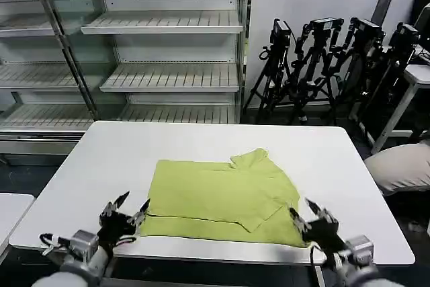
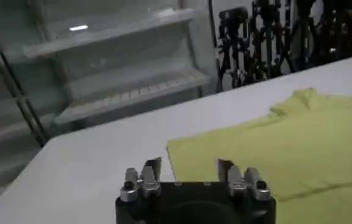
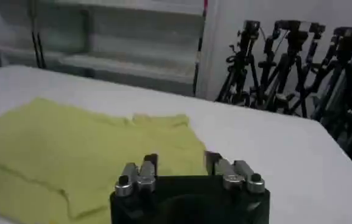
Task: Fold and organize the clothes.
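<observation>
The clothes are one lime yellow-green T-shirt (image 1: 222, 196), lying partly folded on the white table (image 1: 121, 159), with a sleeve turned over the top at its far right. My left gripper (image 1: 132, 208) hovers open at the shirt's near left corner, holding nothing. In the left wrist view that gripper (image 2: 189, 165) sits astride the shirt's (image 2: 273, 146) edge. My right gripper (image 1: 307, 210) stands open at the near right corner, also empty. The right wrist view has the right gripper (image 3: 180, 161) over the shirt's (image 3: 72, 152) right edge.
Empty white shelving (image 1: 161, 45) stands behind the table. A cluster of black tripods (image 1: 322, 65) stands at the back right. A beige-clad knee of a person (image 1: 403, 166) shows at the right edge. A second white surface (image 1: 10, 210) sits at the near left.
</observation>
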